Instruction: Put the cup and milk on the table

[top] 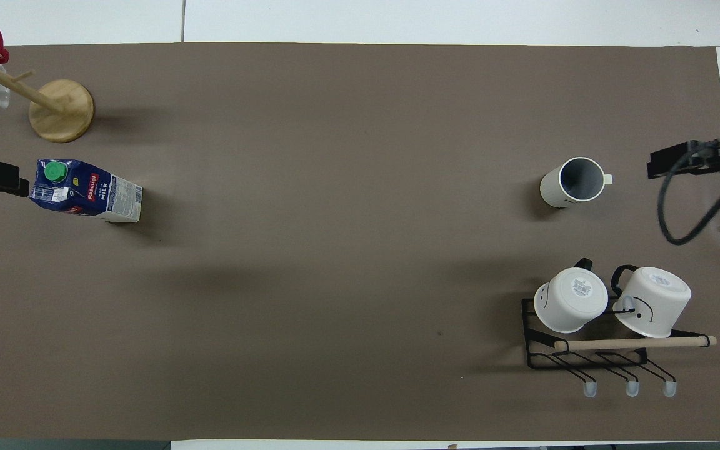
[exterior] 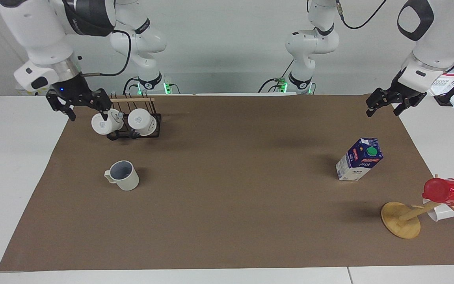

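Note:
The cup (exterior: 122, 175) stands upright on the brown paper of the table (exterior: 231, 205), its grey-blue inside showing; it also shows in the overhead view (top: 571, 182). The milk (exterior: 359, 159) stands upright on the paper toward the left arm's end, green cap up, and shows in the overhead view (top: 85, 190). My right gripper (exterior: 88, 114) is open and empty in the air over the paper's edge by the mug rack, apart from the cup. My left gripper (exterior: 382, 112) is open and empty, raised over the paper's corner, apart from the milk.
A black wire rack (exterior: 148, 132) with a wooden bar holds two white mugs (exterior: 101, 123), nearer to the robots than the cup. A wooden mug tree (exterior: 402, 221) carries a red cup (exterior: 445, 191) and a white mug, farther from the robots than the milk.

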`<state>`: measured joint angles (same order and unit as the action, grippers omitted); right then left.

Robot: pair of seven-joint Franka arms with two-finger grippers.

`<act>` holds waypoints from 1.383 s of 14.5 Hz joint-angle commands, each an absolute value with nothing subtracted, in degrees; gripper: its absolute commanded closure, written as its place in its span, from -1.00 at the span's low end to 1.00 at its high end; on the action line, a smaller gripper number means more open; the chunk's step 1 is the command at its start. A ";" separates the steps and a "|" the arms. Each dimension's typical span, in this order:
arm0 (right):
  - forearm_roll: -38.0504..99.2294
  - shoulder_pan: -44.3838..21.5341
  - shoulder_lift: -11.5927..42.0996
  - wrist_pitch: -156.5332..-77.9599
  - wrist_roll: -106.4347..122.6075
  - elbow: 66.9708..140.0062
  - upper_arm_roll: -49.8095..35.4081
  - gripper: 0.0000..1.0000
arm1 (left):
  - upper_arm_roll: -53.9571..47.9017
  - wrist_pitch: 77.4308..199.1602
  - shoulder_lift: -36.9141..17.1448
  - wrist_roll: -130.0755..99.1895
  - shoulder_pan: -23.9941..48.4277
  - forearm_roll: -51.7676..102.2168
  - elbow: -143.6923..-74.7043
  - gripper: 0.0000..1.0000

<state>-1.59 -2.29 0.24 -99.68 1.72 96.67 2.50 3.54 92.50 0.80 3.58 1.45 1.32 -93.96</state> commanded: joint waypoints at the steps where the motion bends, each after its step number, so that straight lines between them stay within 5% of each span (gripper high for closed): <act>1: -1.23 -2.64 4.64 -105.19 6.04 99.05 2.29 -1.00 | 3.43 95.78 3.34 3.52 0.70 1.05 -97.91 -1.00; 7: -1.05 -4.13 7.38 -123.38 14.67 111.52 2.29 -1.00 | 3.43 102.99 2.55 3.34 1.41 1.05 -101.59 -1.00; 15: -1.14 -5.63 12.30 -129.99 17.91 113.55 2.29 -0.90 | 3.34 115.13 -0.09 0.88 1.67 1.05 -109.33 -1.00; 17: -1.05 -5.54 12.30 -130.25 17.67 113.99 2.29 -0.45 | 3.34 118.54 -0.44 0.53 2.10 1.05 -111.61 -1.00; 18: -1.05 -5.80 12.13 -129.99 17.14 114.26 2.29 -0.03 | 3.34 119.87 -0.79 -0.08 2.28 1.05 -112.23 -1.00; 19: -1.05 -6.06 12.13 -129.38 15.92 114.26 2.29 0.79 | 3.34 120.58 -1.23 -0.35 2.37 1.05 -112.41 -1.00; 20: -1.05 -6.67 12.13 -129.03 14.52 114.26 2.29 1.00 | 3.34 120.93 -1.49 -0.35 2.29 1.05 -112.41 -1.00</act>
